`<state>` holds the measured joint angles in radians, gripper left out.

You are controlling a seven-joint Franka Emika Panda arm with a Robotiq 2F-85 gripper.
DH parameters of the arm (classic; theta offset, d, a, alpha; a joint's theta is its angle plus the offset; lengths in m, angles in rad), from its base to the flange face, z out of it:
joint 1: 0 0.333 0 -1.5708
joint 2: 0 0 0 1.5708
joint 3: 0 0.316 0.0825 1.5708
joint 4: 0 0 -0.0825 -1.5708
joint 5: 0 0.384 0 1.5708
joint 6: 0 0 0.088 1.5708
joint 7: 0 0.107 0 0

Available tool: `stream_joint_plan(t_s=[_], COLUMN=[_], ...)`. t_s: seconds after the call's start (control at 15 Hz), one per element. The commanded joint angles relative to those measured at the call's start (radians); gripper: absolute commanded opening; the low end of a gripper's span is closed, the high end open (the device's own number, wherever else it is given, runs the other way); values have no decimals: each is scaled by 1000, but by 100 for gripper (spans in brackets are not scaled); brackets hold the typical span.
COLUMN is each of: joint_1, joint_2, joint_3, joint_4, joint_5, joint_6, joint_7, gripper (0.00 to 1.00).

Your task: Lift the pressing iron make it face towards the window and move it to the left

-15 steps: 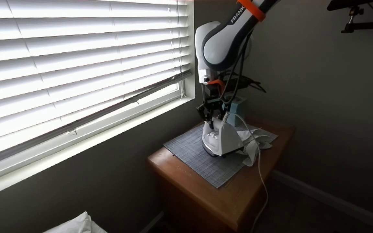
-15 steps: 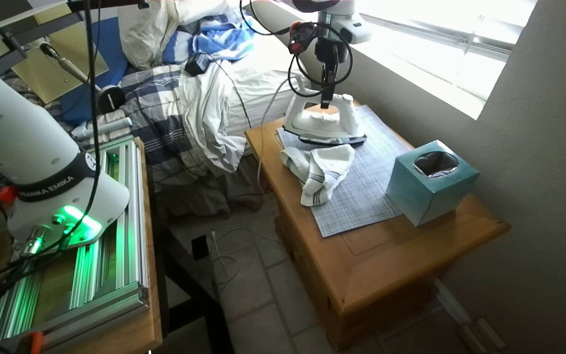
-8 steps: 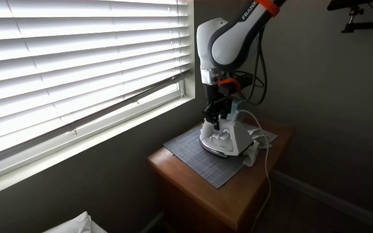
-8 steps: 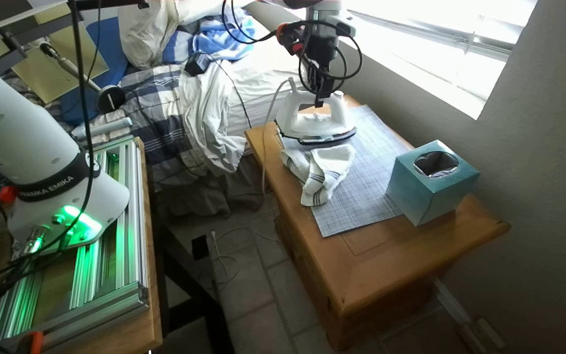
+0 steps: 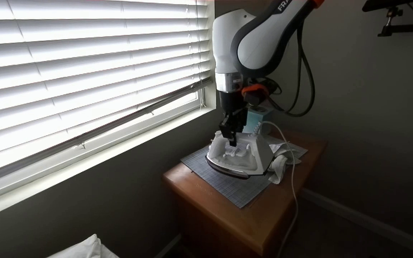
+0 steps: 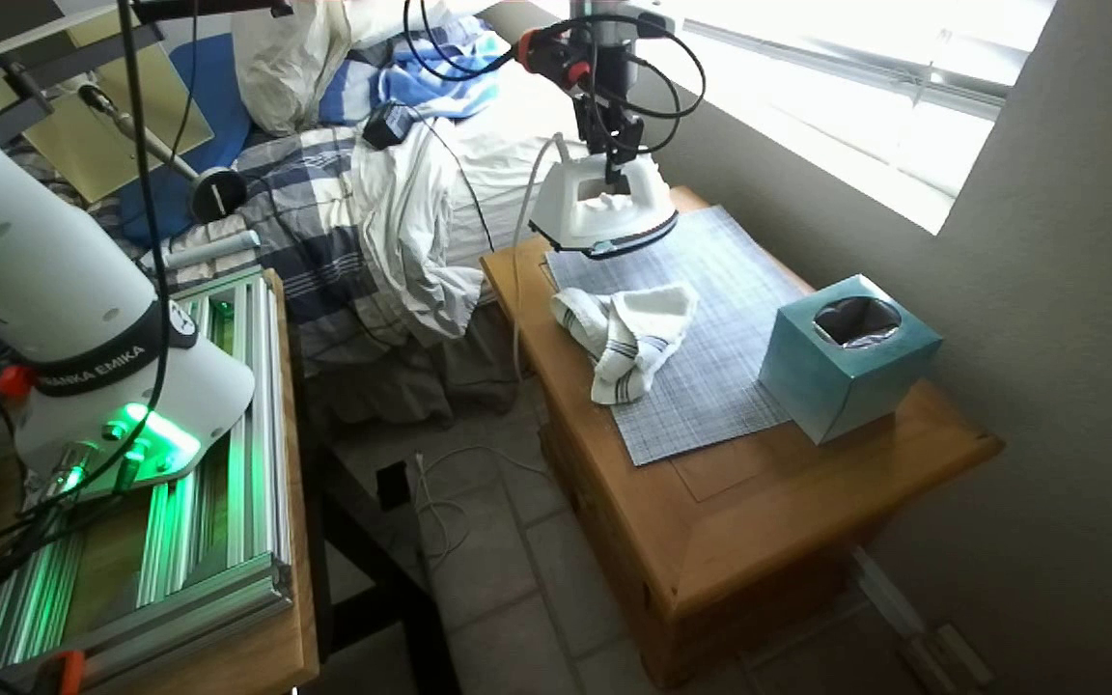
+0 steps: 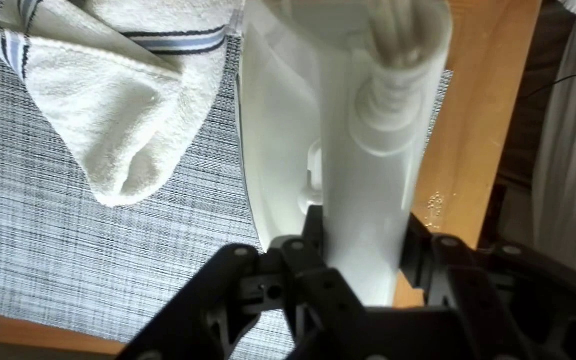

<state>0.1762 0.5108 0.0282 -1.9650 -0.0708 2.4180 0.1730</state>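
The claw (image 7: 363,227) clamped on the iron (image 5: 242,161)

In an exterior view, the iron over the mat (image 5: 233,190), claw at 12 o'clock; in an exterior view, cloth (image 6: 645,325) at the iron's 6 o'clock; in the wrist view, fingers (image 7: 314,230) touching the handle (image 7: 363,195) both sides, its width apart

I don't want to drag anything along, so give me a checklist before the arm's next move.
Fingers gripping both sides of the handle: ok.
Nose of the iron toward the window: ok, roughly.
Towel apart from the iron: ok, a gap shows.
Tissue box clear of the iron: ok.
Cord kept on the table: not ok, hangs off it.
Cord unsnagged farther down: cannot tell, not all shows.
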Motion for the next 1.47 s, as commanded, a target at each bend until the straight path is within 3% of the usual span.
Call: stream_joint_plan(t_s=[0.0, 0.13, 0.2, 0.6, 0.67, 0.93, 1.4], joint_1=[-13, 0, 2, 2, 2, 24, 55], joint_2=[-46, 0, 3, 32, 32, 70, 59], joint_3=[40, 28, 32, 28, 28, 30, 11], joint_4=[-14, 3, 2, 2, 3, 14, -51], joint_5=[29, 15, 17, 17, 17, 0, -1], joint_6=[15, 4, 3, 4, 4, 70, 304], joint_7=[-41, -10, -10, -10, -10, -5, 13], gripper=[12, 12, 37, 37, 12, 12, 12])
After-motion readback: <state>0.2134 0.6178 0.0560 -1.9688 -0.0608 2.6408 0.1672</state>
